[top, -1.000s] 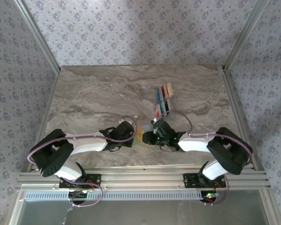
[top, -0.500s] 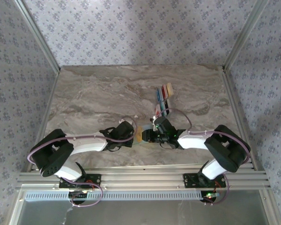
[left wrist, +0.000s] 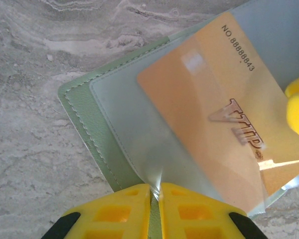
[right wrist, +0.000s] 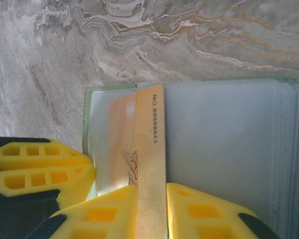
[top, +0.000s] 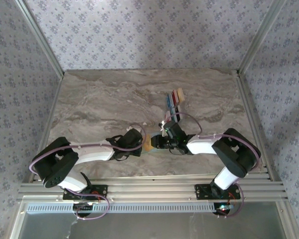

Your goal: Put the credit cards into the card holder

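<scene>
The card holder (left wrist: 82, 107) lies open near the middle of the table's (top: 104, 99) near edge. The left gripper (left wrist: 155, 191) is slightly open at its clear pocket's edge, while the right gripper (right wrist: 150, 195) closes on a tan card (right wrist: 149, 149) partly slid into that pocket. The other credit cards (top: 175, 97) lie in a row right of the table's middle.

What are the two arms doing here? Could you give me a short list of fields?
holder: green, flat on the table
tan card: partly in the holder's clear pocket
left gripper: slightly open at the pocket's edge
right gripper: closing on the tan card
other cards: in a row farther back
</scene>
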You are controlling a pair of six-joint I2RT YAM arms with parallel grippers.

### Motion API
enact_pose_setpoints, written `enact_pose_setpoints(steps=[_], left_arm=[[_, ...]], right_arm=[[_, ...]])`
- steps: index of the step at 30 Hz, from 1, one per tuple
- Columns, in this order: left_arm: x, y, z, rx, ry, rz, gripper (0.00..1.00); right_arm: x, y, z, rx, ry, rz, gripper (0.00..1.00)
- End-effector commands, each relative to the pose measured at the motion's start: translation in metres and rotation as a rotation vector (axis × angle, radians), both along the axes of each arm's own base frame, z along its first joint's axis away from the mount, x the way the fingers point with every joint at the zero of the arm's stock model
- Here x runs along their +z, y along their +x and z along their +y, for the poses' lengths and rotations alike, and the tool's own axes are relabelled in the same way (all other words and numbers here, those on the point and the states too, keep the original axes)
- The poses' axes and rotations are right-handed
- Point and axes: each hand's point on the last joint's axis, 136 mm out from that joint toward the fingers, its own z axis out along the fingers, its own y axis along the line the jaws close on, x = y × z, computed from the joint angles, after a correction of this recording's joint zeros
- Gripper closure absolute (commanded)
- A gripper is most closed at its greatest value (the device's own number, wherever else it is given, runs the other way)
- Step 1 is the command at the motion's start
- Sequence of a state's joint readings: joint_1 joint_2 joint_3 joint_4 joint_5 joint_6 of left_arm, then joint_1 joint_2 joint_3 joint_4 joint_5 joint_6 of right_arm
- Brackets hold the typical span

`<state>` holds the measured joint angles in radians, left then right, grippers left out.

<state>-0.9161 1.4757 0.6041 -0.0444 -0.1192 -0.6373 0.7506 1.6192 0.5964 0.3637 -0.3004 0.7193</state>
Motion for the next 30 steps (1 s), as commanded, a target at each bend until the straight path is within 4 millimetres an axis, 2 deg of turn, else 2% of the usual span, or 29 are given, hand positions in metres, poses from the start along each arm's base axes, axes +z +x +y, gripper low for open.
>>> enact_pose_setpoints(steps=[1, 7, 16, 21, 30], left_arm=[[-0.015, -0.009, 0.0, -0.031, 0.018, 0.057, 0.85], [-0.012, -0.008, -0.003, -0.033, 0.003, 0.053, 0.83], [-0.006, -0.006, -0.008, -0.039, -0.016, 0.048, 0.78], [0.002, -0.004, -0.007, -0.029, -0.034, 0.042, 0.76], [0.034, -0.005, 0.008, 0.027, -0.17, 0.005, 0.65]], right_arm=[[0.006, 0.005, 0.009, 0.022, 0.034, -0.007, 0.86], [0.008, 0.001, 0.012, 0.032, 0.058, 0.006, 0.99], [0.008, -0.003, 0.024, 0.058, 0.057, 0.007, 1.0], [-0.001, -0.006, 0.028, 0.068, 0.037, 0.025, 1.0], [-0.008, -0.003, 0.019, 0.037, 0.01, 0.035, 1.0]])
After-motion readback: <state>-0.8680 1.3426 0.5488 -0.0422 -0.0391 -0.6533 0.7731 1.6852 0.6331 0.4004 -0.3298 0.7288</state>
